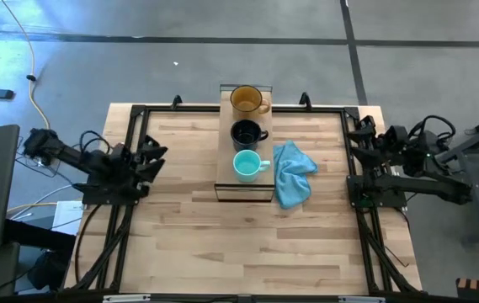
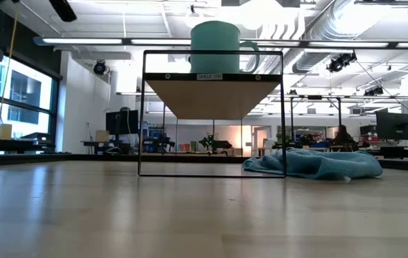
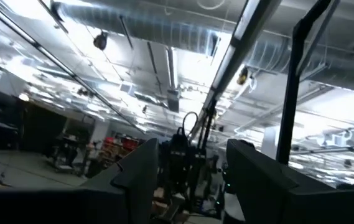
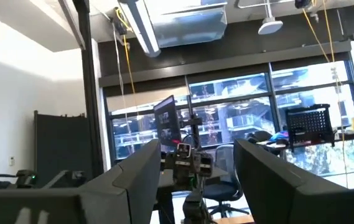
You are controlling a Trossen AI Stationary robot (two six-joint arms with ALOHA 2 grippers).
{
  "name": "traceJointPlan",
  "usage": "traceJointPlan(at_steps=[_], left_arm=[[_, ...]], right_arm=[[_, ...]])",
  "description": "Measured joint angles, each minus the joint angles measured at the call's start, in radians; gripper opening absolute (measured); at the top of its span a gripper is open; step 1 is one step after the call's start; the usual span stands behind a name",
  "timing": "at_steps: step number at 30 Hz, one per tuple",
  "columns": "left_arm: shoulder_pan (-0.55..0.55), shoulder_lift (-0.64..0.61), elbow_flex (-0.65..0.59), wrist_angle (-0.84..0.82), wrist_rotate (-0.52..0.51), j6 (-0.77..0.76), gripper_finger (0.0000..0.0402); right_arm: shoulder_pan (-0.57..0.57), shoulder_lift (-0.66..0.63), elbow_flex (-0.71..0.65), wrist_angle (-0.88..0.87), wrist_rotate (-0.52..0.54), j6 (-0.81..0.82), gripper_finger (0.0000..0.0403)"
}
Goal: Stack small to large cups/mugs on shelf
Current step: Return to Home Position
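Shelf [image 1: 225, 172] holds amber mug [image 1: 247, 100] farthest, black mug [image 1: 247, 133] midway, teal mug [image 1: 247, 165] nearest. Left gripper [image 1: 153, 155] and right gripper [image 1: 360, 135] flank the table [image 1: 222, 244], released.

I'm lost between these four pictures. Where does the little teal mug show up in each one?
High view: the teal mug sits mid-picture, on the shelf, last in the row of three mugs.
Low view: top centre, standing on top of the shelf.
Left wrist view: not in it.
Right wrist view: not in it.
Shared landmark: the blue cloth, lying right of the mug in the high and low views.
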Motion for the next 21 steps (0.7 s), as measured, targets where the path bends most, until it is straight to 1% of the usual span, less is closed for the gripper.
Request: traceJointPlan(at_steps=[5, 7, 10, 14, 21], left_arm=[[0.188, 0.060, 0.000, -0.007, 0.166, -0.131, 0.0179], [0.250, 0.066, 0.000, -0.051, 0.223, -0.191, 0.0179], [0.314, 0.053, 0.000, -0.176, 0.288, -0.275, 0.0179], [0.342, 0.000, 0.000, -0.358, 0.315, -0.329, 0.0179], [0.339, -0.201, -0.001, -0.667, 0.282, -0.373, 0.0179]], right_arm=[[0.000, 0.026, 0.000, -0.003, 0.003, 0.019, 0.0195], [0.000, 0.037, 0.000, -0.007, 0.003, 0.027, 0.0195], [0.000, 0.041, 0.000, -0.035, 0.003, 0.037, 0.0195], [0.000, 0.038, 0.000, -0.048, 0.003, 0.047, 0.0195], [0.000, 0.038, 0.000, -0.048, 0.002, 0.044, 0.0195]])
